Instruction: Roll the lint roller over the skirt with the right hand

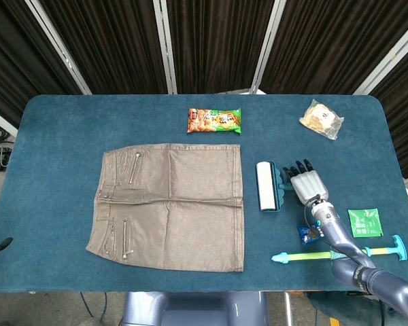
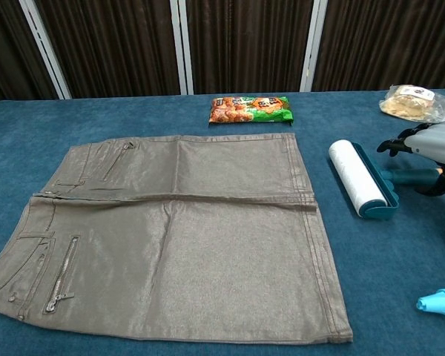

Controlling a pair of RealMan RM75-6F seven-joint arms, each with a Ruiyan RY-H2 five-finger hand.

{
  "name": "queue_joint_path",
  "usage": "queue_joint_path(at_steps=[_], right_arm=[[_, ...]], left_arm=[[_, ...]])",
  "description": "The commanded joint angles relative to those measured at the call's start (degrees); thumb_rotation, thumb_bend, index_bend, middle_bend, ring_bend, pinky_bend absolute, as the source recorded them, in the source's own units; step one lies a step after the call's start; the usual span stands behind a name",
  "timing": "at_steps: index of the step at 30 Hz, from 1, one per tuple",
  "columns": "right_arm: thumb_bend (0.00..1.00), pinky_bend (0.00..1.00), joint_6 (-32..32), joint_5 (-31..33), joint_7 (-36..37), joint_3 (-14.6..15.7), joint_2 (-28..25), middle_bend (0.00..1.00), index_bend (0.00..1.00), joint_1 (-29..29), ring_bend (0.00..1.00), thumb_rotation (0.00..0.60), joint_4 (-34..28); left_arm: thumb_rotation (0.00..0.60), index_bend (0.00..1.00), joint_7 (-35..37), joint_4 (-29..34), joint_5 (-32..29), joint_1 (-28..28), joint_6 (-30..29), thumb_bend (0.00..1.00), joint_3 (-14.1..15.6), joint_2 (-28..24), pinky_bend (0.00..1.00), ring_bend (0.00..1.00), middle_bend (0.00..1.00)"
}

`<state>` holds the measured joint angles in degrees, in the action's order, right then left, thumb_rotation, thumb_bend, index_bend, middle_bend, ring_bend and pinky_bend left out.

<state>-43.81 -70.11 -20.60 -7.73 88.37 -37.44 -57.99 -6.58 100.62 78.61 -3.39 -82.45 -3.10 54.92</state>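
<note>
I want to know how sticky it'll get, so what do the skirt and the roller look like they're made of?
Skirt: probably coated or waxed woven fabric, taupe with a dull sheen, metal zips.
Roller: likely white adhesive paper on a teal plastic frame; the right hand covers its handle.

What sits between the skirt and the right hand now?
The lint roller: its white roll lies beside the skirt, its handle under the right hand, per the head view.
</note>
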Motion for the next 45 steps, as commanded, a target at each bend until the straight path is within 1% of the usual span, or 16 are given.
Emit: queue_joint_path(at_steps=[1, 5, 8, 10, 12, 13, 16, 18, 21, 25, 29, 33, 36, 39, 41, 45], right_arm=[[0.31, 0.01, 0.7, -0.3, 0.0, 0.6, 1.4, 0.17, 0.11, -0.7, 0.05, 0.6, 2.5], [0.34, 0.09, 0.6, -0.8, 0.4, 1.0, 3.2, 0.22, 0.15, -1.3, 0.11, 0.6, 6.0], [0.39, 0.23, 0.4, -1.4, 0.8, 1.2, 4.1, 0.3, 0.21, -1.5, 0.2, 0.6, 7.8], [0.46, 0.35, 0.0, -2.1, 1.4, 1.5, 4.6, 0.39, 0.3, -1.6, 0.29, 0.6, 9.0], [0.53, 0.41, -0.8, -3.2, 2.8, 1.8, 5.2, 0.46, 0.36, -1.6, 0.35, 0.6, 10.0], [0.58, 0.43, -1.2, -3.8, 3.7, 2.0, 5.3, 0.48, 0.38, -1.6, 0.37, 0.6, 10.4], [0.67, 0.46, -2.9, -5.8, 6.9, 2.6, 5.3, 0.5, 0.4, -1.3, 0.39, 0.6, 11.1], [0.7, 0.46, -3.8, -6.7, 8.0, 2.8, 5.1, 0.5, 0.4, -1.2, 0.39, 0.6, 11.1], [0.73, 0.46, -7.1, -8.9, 10.3, 3.2, 3.5, 0.51, 0.41, -0.7, 0.4, 0.6, 9.7], [0.75, 0.46, -10.9, -11.4, 11.2, 3.4, -0.2, 0.51, 0.41, -0.3, 0.4, 0.6, 5.1], [0.77, 0.46, -14.7, -13.9, 9.7, 3.1, -4.7, 0.51, 0.41, -0.4, 0.4, 0.6, -2.3], [0.79, 0.46, -16.3, -15.8, 6.2, 2.8, -8.7, 0.51, 0.41, -1.1, 0.4, 0.6, -10.5], [0.82, 0.46, -15.9, -16.4, 4.0, 2.3, -11.0, 0.51, 0.41, -2.1, 0.4, 0.6, -16.5], [0.86, 0.46, -14.2, -16.9, -0.1, 1.7, -13.0, 0.51, 0.41, -3.9, 0.4, 0.6, -23.4], [0.87, 0.46, -12.5, -16.8, -4.3, 1.2, -13.6, 0.51, 0.42, -5.3, 0.4, 0.6, -27.8], [0.9, 0.46, -9.4, -16.4, -11.3, 1.1, -13.2, 0.51, 0.42, -7.6, 0.4, 0.6, -33.1]], left_arm=[[0.6, 0.0, -0.1, 0.0, 0.0, 0.0, 0.0, 0.0, 0.0, 0.0, 0.0, 0.0, 0.0], [0.6, 0.0, -0.3, 0.0, -0.2, -0.1, 0.0, 0.0, 0.0, 0.1, 0.0, 0.0, 0.0], [0.6, 0.0, -0.4, -0.1, -0.4, -0.1, 0.2, 0.0, 0.0, 0.2, 0.0, 0.0, 0.0], [0.6, 0.0, -0.5, -0.1, -0.4, -0.2, 0.3, 0.0, 0.0, 0.3, 0.0, 0.0, 0.0], [0.6, 0.0, -0.6, -0.1, -0.5, -0.2, 0.3, 0.0, 0.0, 0.3, 0.0, 0.0, 0.0], [0.6, 0.0, -0.6, -0.1, -0.6, -0.2, 0.3, 0.0, 0.0, 0.3, 0.0, 0.0, 0.0], [0.6, 0.0, -0.7, -0.2, -0.7, -0.3, 0.5, 0.0, 0.0, 0.4, 0.0, 0.0, 0.0], [0.6, 0.0, -0.7, -0.1, -0.7, -0.4, 0.6, 0.0, 0.1, 0.4, 0.0, 0.0, 0.0], [0.6, 0.0, -0.5, 0.0, -0.4, -0.3, 0.5, 0.0, 0.2, 0.3, 0.0, 0.0, 0.0], [0.6, 0.0, 0.3, 0.3, 0.3, -0.1, 0.1, 0.0, 0.3, -0.2, 0.0, 0.0, 0.0], [0.6, 0.0, 1.4, 0.8, 1.5, 0.2, -0.7, 0.0, 0.6, -0.8, 0.0, 0.0, 0.0], [0.6, 0.0, 2.5, 1.3, 2.8, 0.6, -1.5, 0.0, 0.9, -1.4, 0.0, 0.0, 0.0], [0.6, 0.0, 3.2, 1.5, 3.6, 0.7, -1.9, 0.0, 1.1, -1.8, 0.0, 0.0, 0.0], [0.6, 0.0, 3.9, 1.6, 4.3, 0.8, -2.1, 0.0, 1.3, -2.1, 0.0, 0.0, 0.0], [0.6, 0.0, 4.3, 1.5, 4.6, 0.8, -2.1, 0.0, 1.4, -2.2, 0.0, 0.0, 0.0], [0.6, 0.0, 4.8, 1.1, 4.3, 0.7, -1.6, 0.0, 1.4, -2.3, 0.0, 0.0, 0.0]])
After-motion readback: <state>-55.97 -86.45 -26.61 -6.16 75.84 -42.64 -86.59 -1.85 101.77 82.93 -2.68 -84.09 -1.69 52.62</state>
